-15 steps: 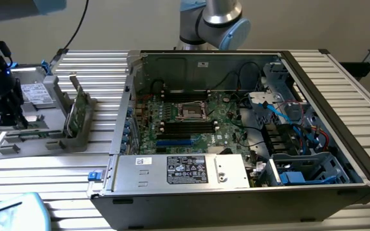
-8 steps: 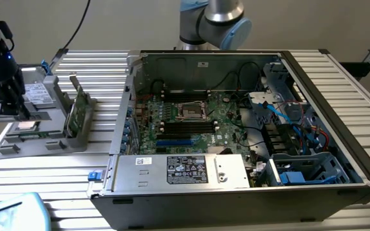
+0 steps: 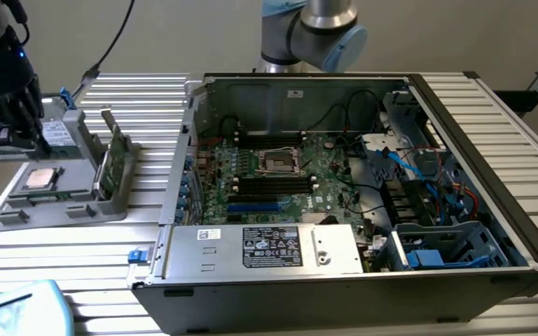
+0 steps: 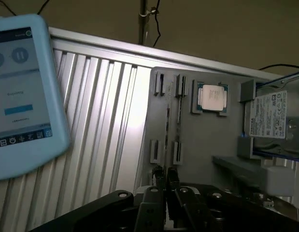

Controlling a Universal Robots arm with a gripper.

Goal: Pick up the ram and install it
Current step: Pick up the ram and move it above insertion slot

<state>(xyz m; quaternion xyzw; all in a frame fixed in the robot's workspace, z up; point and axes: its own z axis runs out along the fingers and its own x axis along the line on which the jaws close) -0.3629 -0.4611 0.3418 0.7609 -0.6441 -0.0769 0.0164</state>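
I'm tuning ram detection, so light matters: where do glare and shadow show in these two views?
Wrist view: a bright glare patch washes the ribbed table beside the grey tray, the processor chip shines, and the ram, edge-on, reads as a thin dark line. Exterior view: the table is evenly bright, while the computer case is shadowed inside around the motherboard.

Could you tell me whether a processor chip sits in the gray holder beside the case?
Yes, the processor chip lies flat in the gray holder, to the exterior view's left of the case.

exterior view evenly lit; wrist view dim, bright glare streaking the ribbed table point(image 4: 121, 125).
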